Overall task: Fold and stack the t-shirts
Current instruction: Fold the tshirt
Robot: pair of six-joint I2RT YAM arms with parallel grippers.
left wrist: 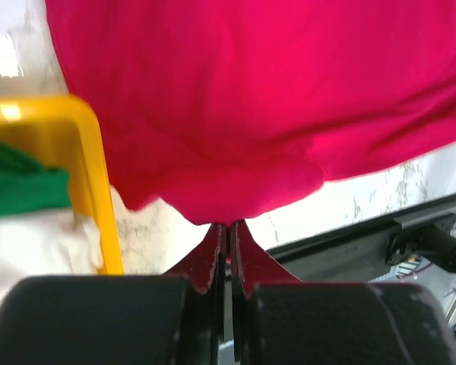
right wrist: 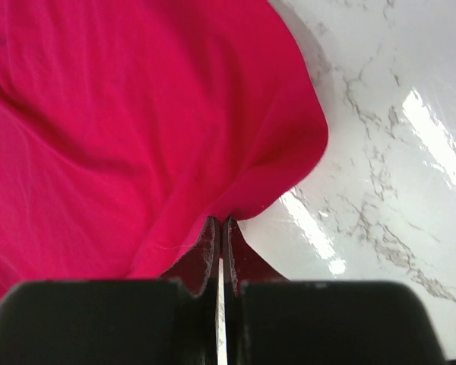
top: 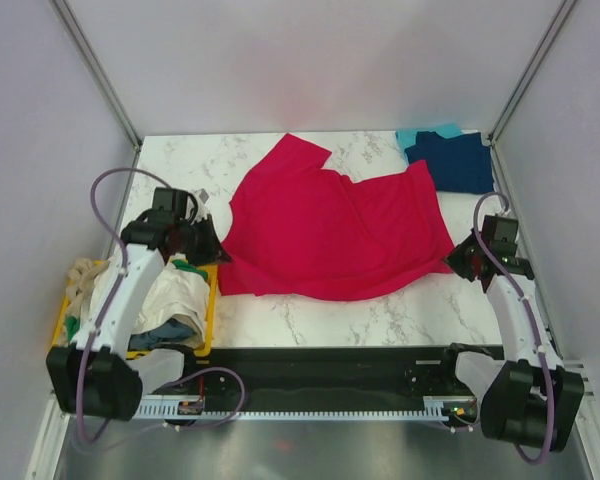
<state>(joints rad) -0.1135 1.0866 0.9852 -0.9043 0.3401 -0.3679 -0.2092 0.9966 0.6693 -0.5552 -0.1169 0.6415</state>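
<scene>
A crimson red t-shirt (top: 330,225) lies spread across the middle of the marble table, rumpled. My left gripper (top: 218,252) is shut on its near left corner, seen pinched in the left wrist view (left wrist: 228,222). My right gripper (top: 452,258) is shut on its near right corner, seen pinched in the right wrist view (right wrist: 221,219). A folded navy blue t-shirt (top: 454,162) lies on a teal t-shirt (top: 420,134) at the back right. Cream, green and blue t-shirts (top: 170,300) are heaped in the bin at the left.
A yellow plastic bin (top: 209,318) stands at the near left, right beside my left gripper; its rim shows in the left wrist view (left wrist: 99,175). A black rail (top: 330,360) runs along the table's near edge. Walls close in the left, right and back.
</scene>
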